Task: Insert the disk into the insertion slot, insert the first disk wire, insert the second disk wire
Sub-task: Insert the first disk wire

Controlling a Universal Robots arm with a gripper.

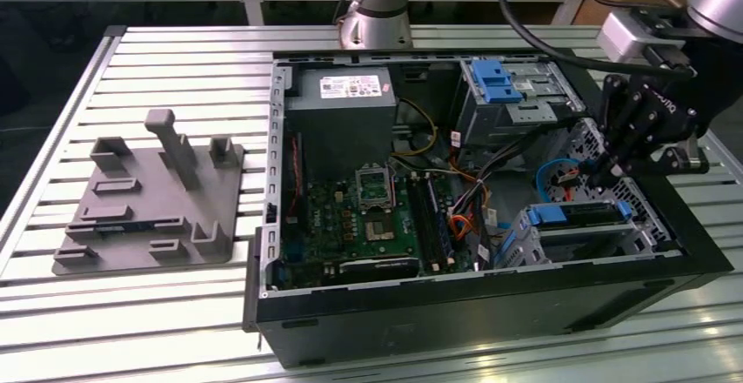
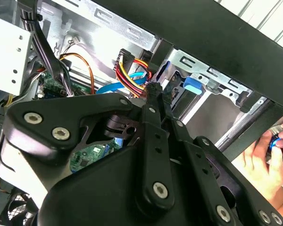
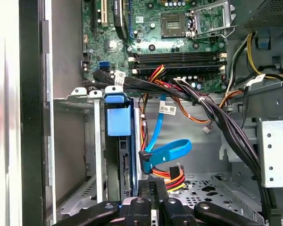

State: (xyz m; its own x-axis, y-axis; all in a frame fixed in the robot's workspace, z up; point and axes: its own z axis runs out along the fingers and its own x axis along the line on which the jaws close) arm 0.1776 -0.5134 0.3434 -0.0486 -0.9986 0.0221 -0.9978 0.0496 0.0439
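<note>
Slatted table (image 1: 174, 52) | disk (image 1: 577, 214) in insertion slot (image 1: 598, 245) | gripper (image 1: 598, 174) clenched nearby | power-supply label (image 1: 354, 87) unreadable

My desk (image 1: 151, 61), pale metal slats running across it, and what lies on it.

Toward the exterior view's left, a grey moulded fixture plate (image 1: 134, 226) lies flat on the slats, with upright posts and blocks rising from it and shallow recesses sunk into it. Just beside it, toward the exterior view's right, a black computer case (image 1: 465, 309) lies on its side with its open side up, covering most of that half of the desk. At the far edge, behind the case, my arm's silver base column (image 1: 374, 26) stands. Bare slats run along the near edge in front of the case.
</note>
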